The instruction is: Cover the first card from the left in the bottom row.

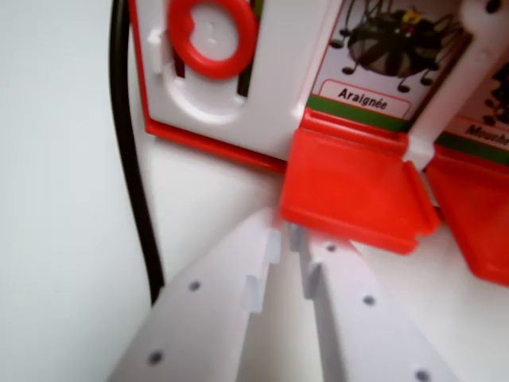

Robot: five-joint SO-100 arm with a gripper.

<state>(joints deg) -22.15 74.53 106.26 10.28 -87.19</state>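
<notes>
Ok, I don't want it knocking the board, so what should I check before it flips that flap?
1. Gripper at the flap's near corner: ok.
2. Jaws nearly shut, nothing between them: ok.
3. Flap lying open, spider card uncovered: ok.
4. Neighbouring flap clear of the tips: ok.
5. Black cable off to the wrist view's left, away from the tips: ok.
6. This is the leftmost card of the bottom row: cannot tell.

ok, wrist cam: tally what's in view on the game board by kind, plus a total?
Red flip covers, both open: 2
Picture cards: 2, "Araignée" spider, second one cut off at the wrist view's right
Red ring: 1
Black cable: 1
Claw: 1, nearly closed, holding nothing
Total: 7
</notes>
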